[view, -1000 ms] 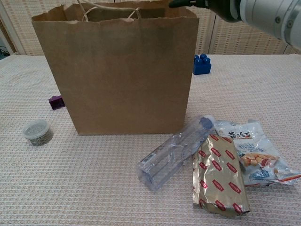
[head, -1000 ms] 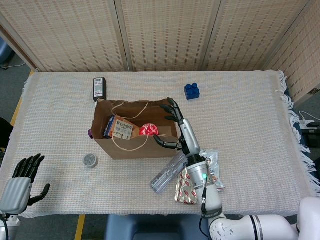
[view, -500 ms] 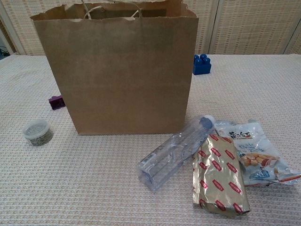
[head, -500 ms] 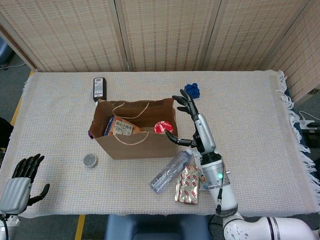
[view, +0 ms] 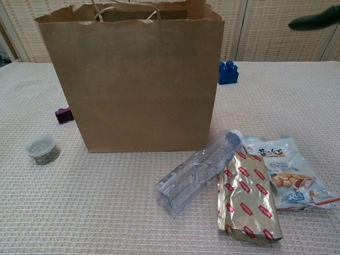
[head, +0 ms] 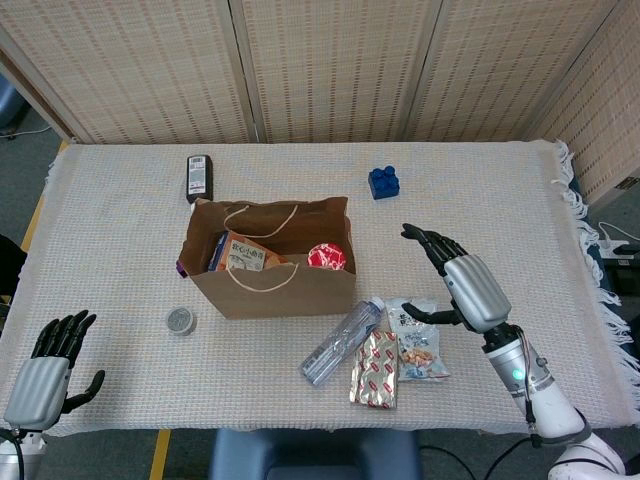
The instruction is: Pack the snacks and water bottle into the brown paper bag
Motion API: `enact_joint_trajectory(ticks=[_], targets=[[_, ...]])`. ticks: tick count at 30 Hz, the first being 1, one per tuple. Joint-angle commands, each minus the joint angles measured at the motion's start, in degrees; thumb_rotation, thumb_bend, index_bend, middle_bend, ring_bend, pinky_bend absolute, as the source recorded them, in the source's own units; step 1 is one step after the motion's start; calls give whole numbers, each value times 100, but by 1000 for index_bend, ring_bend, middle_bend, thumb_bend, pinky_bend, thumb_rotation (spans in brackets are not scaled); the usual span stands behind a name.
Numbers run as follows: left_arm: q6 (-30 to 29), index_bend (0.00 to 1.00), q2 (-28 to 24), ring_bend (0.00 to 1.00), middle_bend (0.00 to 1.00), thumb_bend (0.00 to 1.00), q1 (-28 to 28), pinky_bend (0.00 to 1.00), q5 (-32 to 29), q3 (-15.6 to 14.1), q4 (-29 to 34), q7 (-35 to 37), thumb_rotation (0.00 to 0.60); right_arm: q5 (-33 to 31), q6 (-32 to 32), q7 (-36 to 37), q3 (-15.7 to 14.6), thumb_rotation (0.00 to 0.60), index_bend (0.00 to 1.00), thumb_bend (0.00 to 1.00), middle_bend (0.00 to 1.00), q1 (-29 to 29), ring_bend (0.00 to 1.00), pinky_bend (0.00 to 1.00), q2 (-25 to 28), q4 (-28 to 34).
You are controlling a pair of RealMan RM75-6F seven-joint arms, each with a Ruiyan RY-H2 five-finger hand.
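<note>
My right hand hovers with fingers spread, holding nothing, at 3 o'clock of the brown paper bag.

The bag stands upright mid-counter with snack packs already inside. At its 5 o'clock the water bottle lies on its side, touching the gold snack pouch, with the white snack bag just beside. My left hand rests at 8 o'clock, fingers apart and empty.

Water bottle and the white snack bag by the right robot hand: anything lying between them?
Yes. In the chest view the gold red-patterned packet lies between the water bottle and the white snack bag, touching both. The head view agrees.
</note>
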State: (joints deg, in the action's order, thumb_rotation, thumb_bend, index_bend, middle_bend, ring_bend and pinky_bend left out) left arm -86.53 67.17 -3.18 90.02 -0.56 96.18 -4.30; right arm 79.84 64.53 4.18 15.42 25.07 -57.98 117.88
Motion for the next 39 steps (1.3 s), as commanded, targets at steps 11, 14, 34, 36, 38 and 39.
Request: enact_joint_trajectory(ticks=[11, 14, 34, 36, 38, 39], targets=[[9, 0, 40, 0, 0, 363, 0, 28, 39, -31, -1, -79, 600, 776, -586, -1718, -1231, 600, 0, 0, 127, -163, 92, 161, -764, -1825], [13, 0, 36, 0, 0, 363, -2, 28, 25, -24, -10, -40, 600, 700, -738, -1847, -1380, 600, 0, 0, 127, -145, 92, 161, -1049, -1945], [-2, 0, -9, 0, 0, 365, -5, 28, 44, -24, 14, 63, 600, 457, -969, -2162, -1777, 600, 0, 0, 127, -126, 92, 161, -1687, -2326], [-9, 0, -11, 0, 0, 366, 0, 28, 36, -21, 12, 73, 600, 429, -964, -2203, -1782, 600, 0, 0, 127, -126, 92, 161, -1776, -2421], [2, 0, -11, 0, 0, 366, -3, 28, 14, -12, 1, 88, 600, 416, -946, -2289, -1792, 600, 2, 0, 127, -125, 92, 163, -1876, -2566], [14, 0, -10, 0, 0, 366, -7, 28, 5, -12, -5, 90, 600, 397, -939, -2328, -1790, 600, 5, 0, 127, -126, 92, 166, -1921, -2633]])
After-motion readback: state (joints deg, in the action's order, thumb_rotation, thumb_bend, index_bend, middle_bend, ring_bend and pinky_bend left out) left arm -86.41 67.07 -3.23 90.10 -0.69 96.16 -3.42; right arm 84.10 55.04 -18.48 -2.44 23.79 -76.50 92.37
